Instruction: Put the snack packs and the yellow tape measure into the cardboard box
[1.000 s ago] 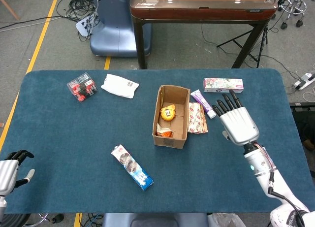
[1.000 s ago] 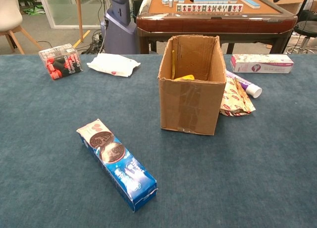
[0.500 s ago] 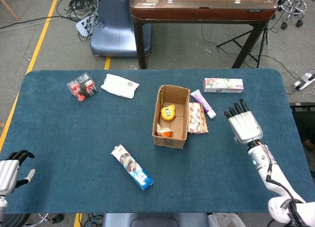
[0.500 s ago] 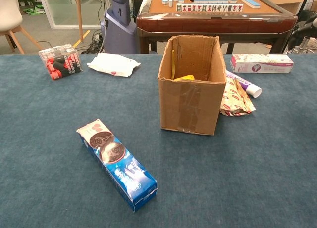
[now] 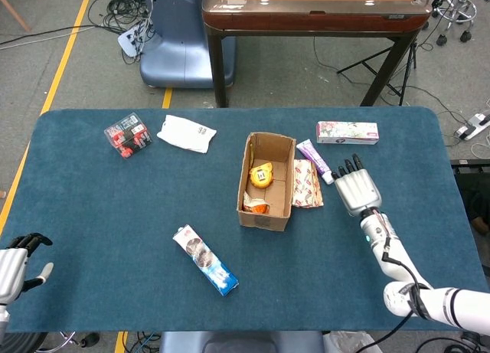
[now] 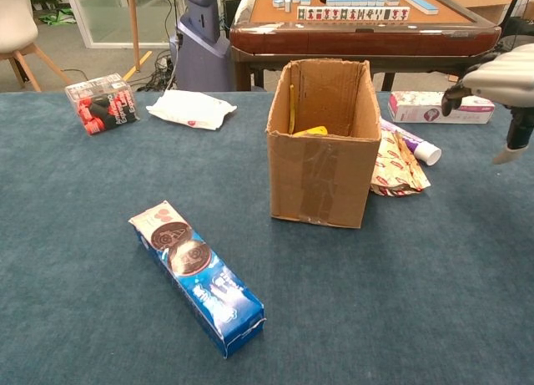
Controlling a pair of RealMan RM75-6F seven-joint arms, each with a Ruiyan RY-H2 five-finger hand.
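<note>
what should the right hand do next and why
Probably move the right hand a little toward the box and down onto the red-patterned snack pack. That pack lies on the table against the cardboard box, outside it, while the yellow tape measure is already inside. The hand is open, holds nothing, and is the nearer one.

Blue table, cardboard box, packs.

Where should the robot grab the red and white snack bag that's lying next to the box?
Probably its right edge, coming from above. The red and white snack bag lies flat on the blue table, its left side snug against the cardboard box, and the purple tube sits by its top. The right hand is empty and open just right of it, on the free side.
</note>
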